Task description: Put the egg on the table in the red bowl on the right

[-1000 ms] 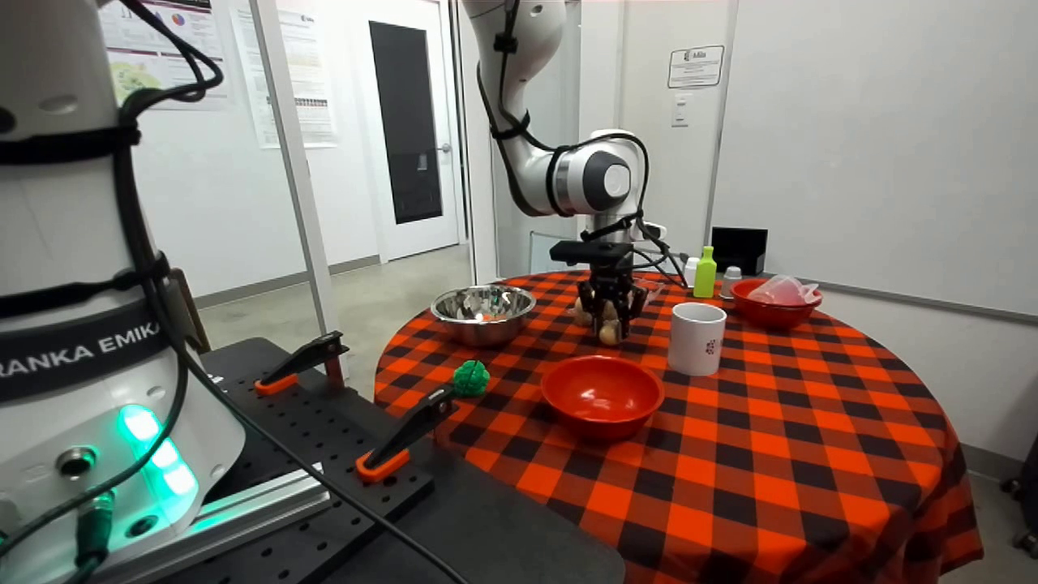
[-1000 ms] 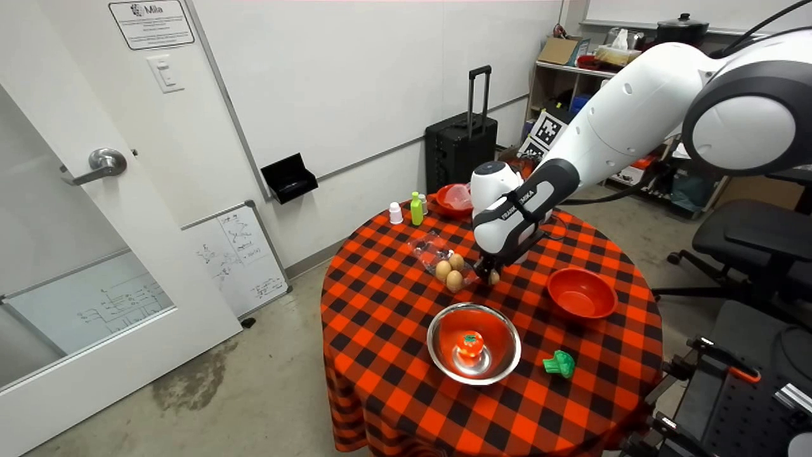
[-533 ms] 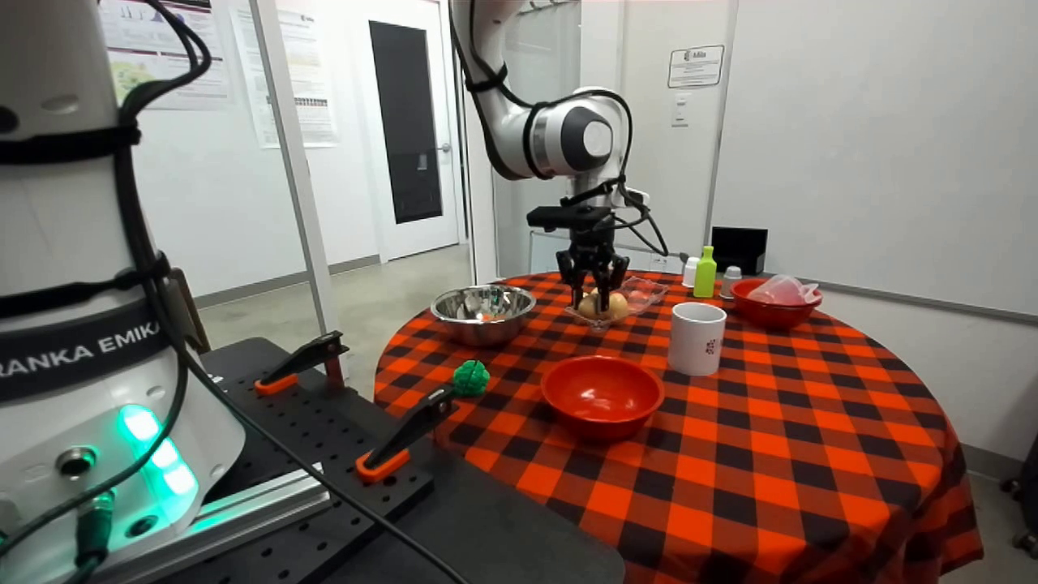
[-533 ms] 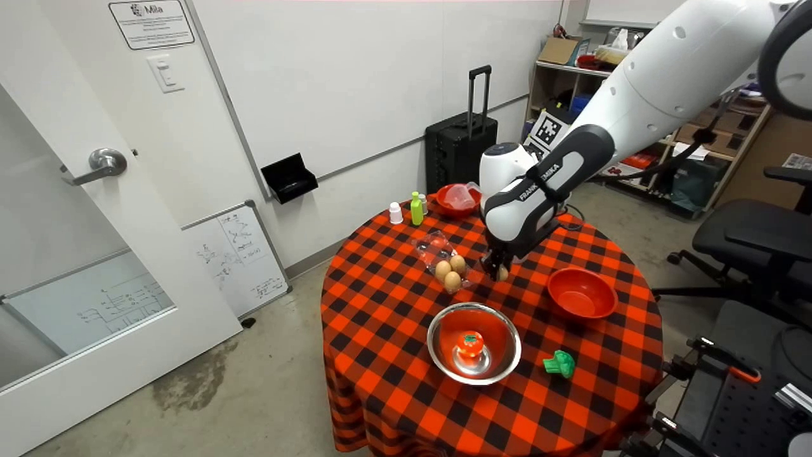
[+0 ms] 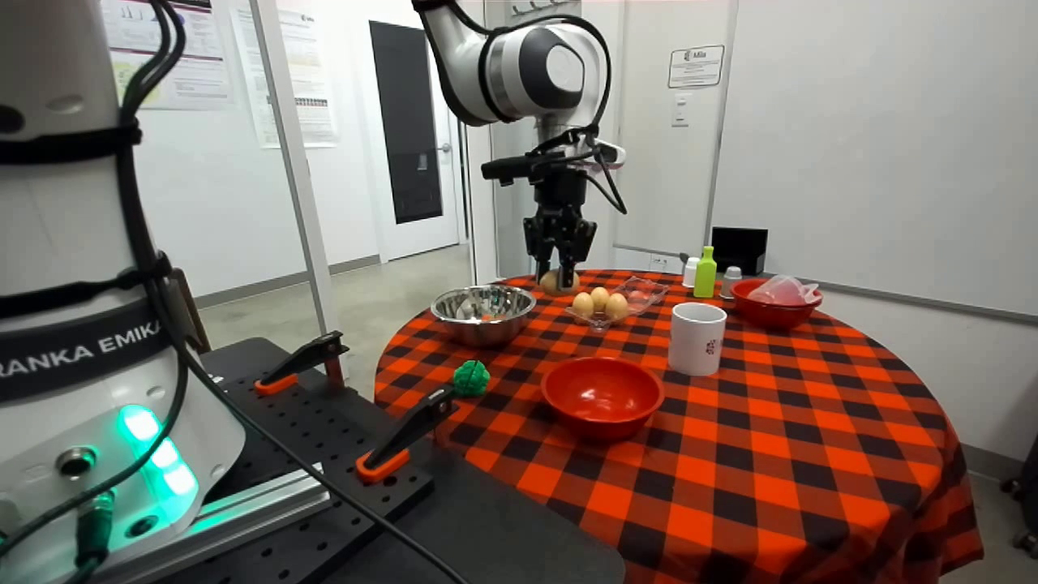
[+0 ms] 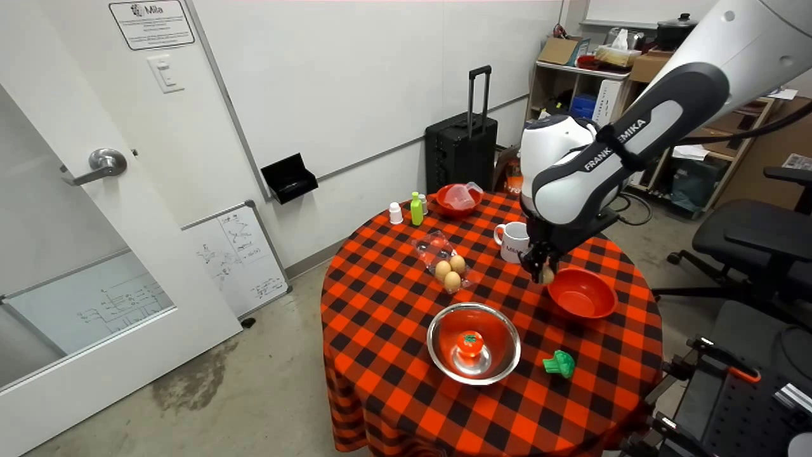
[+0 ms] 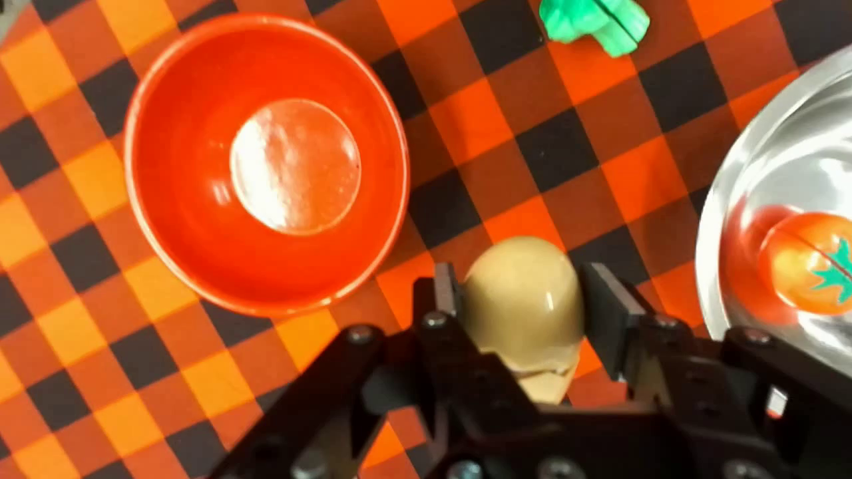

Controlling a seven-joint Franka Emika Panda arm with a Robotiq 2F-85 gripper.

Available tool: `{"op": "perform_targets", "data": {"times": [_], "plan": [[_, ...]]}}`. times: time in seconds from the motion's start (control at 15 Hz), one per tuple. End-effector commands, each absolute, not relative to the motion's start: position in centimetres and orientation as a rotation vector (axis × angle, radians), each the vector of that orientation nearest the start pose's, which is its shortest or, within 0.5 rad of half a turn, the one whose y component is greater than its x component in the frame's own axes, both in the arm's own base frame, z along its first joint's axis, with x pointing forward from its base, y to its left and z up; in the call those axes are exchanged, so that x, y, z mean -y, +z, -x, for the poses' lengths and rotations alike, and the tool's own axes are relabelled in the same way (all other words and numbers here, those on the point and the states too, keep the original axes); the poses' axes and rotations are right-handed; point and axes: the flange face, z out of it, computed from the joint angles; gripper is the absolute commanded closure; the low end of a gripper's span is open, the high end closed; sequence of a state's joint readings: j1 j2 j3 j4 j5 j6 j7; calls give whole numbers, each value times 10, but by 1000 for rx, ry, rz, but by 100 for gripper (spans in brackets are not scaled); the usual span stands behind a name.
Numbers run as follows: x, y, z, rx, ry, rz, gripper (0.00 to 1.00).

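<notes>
My gripper [image 7: 526, 299] is shut on a tan-brown egg [image 7: 522, 293], with a dark pad on each side of it. The egg is lifted above the table [image 5: 778, 454] with the red-and-black checked cloth, as an exterior view shows [image 5: 551, 284]. The glossy red bowl [image 5: 600, 422] stands on the cloth. In the wrist view the bowl [image 7: 193, 186] is up and left of the egg. In an exterior view the gripper [image 6: 540, 271] hangs just beside the left rim of the bowl [image 6: 582, 295]. The bowl shows nothing in it.
A steel bowl [image 6: 438, 352] holds a toy tomato [image 6: 470, 344]. Three eggs [image 5: 599, 302] sit in a clear plastic tray [image 5: 645, 294]. A white mug [image 5: 697, 339] and a green toy broccoli [image 6: 559, 364] stand near the bowl. A smaller red dish [image 5: 774, 316] and bottles [image 5: 705, 273] are behind.
My gripper has risen from the table with the egg in it. It has moved away from the egg tray and closer to the red bowl.
</notes>
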State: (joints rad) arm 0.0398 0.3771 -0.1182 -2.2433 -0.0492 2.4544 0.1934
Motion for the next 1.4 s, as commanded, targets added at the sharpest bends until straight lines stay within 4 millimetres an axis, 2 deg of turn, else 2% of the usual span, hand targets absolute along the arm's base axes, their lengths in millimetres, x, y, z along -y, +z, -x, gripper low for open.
{"op": "perform_targets", "data": {"times": [0.0, 0.27, 0.53, 0.93, 1.33], "plan": [[63, 194, -477, -540, 302, 3128, 77], [102, 175, -446, -718, 329, 3060, 77], [129, 153, -435, -819, 315, 3029, 77], [149, 120, -448, -885, 216, 3045, 77], [162, 92, -463, -906, 220, 3044, 77]]}}
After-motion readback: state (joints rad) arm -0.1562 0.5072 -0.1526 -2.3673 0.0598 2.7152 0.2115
